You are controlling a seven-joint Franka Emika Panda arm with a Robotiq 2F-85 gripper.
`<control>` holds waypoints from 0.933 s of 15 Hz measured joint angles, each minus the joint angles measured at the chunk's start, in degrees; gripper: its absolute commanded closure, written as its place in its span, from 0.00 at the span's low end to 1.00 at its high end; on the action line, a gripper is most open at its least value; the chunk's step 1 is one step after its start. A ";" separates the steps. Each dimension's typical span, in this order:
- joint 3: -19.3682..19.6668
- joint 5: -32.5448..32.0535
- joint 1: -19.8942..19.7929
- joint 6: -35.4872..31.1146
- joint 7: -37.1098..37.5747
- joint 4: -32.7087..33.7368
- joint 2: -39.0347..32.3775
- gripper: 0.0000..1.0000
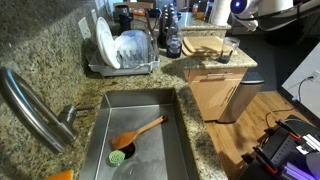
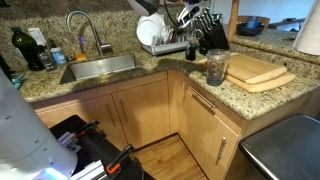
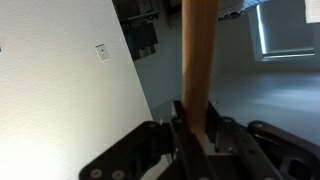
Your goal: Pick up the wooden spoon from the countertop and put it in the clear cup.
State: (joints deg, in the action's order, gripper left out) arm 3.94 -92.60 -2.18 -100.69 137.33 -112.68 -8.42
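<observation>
In the wrist view my gripper (image 3: pixel 197 135) is shut on the handle of the wooden spoon (image 3: pixel 197 55). The light-brown handle runs straight up out of the jaws, and its bowl is out of view. The clear cup (image 1: pixel 226 52) stands on the speckled granite countertop (image 1: pixel 45 60) beside the wooden cutting boards. It also shows in the other exterior view (image 2: pixel 217 68). Only part of my white arm (image 1: pixel 248 8) shows at the top edge, above and behind the cup. The gripper itself is not clear in either exterior view.
A bigger orange-brown spoon (image 1: pixel 140 131) and a green scrubber (image 1: pixel 118 156) lie in the sink (image 1: pixel 172 110). A dish rack (image 1: pixel 122 55), dark bottles (image 1: pixel 172 40), a knife block (image 2: pixel 207 35), cutting boards (image 2: pixel 255 72) and the faucet (image 2: pixel 82 28) crowd the counter. The wrist view faces a white wall (image 3: pixel 60 80).
</observation>
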 measured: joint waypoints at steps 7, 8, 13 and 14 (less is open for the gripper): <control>-3.12 -0.05 1.43 -3.28 0.81 -2.31 -2.11 0.78; -3.33 -0.06 1.69 -3.28 1.03 -2.32 -2.57 0.94; -3.36 -1.00 1.78 -3.26 4.90 -2.31 -2.88 0.94; -3.33 -1.09 1.75 -3.26 6.27 -2.31 -2.94 0.94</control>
State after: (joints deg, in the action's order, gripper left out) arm 0.61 -93.69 -0.42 -103.95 143.60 -114.99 -11.36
